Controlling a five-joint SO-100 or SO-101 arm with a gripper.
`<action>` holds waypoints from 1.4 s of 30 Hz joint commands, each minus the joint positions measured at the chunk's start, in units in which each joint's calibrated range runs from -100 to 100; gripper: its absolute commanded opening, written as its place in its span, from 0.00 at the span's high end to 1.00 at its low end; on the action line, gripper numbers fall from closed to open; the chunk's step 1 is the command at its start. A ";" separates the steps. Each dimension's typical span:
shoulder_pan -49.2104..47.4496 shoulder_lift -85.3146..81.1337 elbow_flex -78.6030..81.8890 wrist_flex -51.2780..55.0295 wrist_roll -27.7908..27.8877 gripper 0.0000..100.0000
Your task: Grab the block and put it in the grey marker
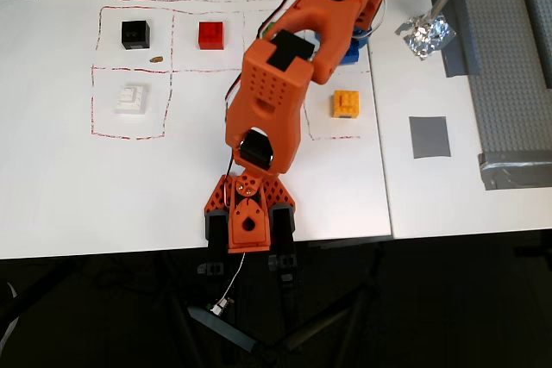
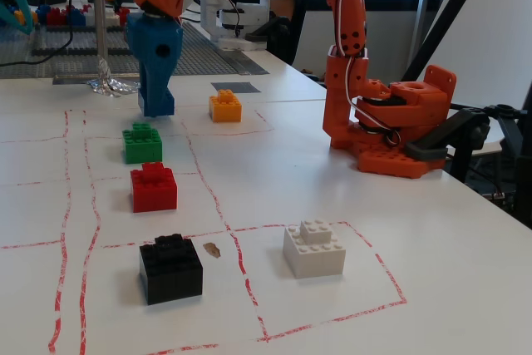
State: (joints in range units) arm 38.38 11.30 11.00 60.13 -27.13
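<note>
Status: transfer not completed. The flat dark-grey square marker patch [image 1: 429,136] lies bare on the white table [image 1: 69,187], near its right edge in the overhead view, just left of the large studded grey baseplate [image 1: 509,66]. Nothing rests on it.

The small blue toy brick [image 2: 158,104] sits at the tip of the orange arm's blue two-finger gripper [image 2: 157,99], toward the far edge of the table in the fixed view. It is just beyond the green studded brick [image 2: 142,141] and to the left of the orange-yellow studded brick [image 2: 225,106]. In the overhead view only a blue sliver [image 1: 349,52] shows past the arm. Whether the brick rests on the table or is raised slightly cannot be determined.

Finger state: the blue fingers merge with the blue brick in colour, so a grip cannot be confirmed. The fingers point straight down.

Remaining, by judgement: confirm the grasp, lift, carry toward the right edge of the table as the overhead view shows it, and set down inside the patch.

Orientation: the brick is cube-like with no clear long axis. It appears upright; its stud is hidden by the fingers.
</note>
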 commanded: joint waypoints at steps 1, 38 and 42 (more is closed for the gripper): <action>-2.70 -11.26 -2.57 2.16 1.76 1.00; 29.94 -10.48 -27.50 26.97 51.62 1.00; 35.85 -6.78 -29.22 26.97 55.63 1.00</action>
State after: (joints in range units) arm 70.39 7.43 -12.26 86.33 26.11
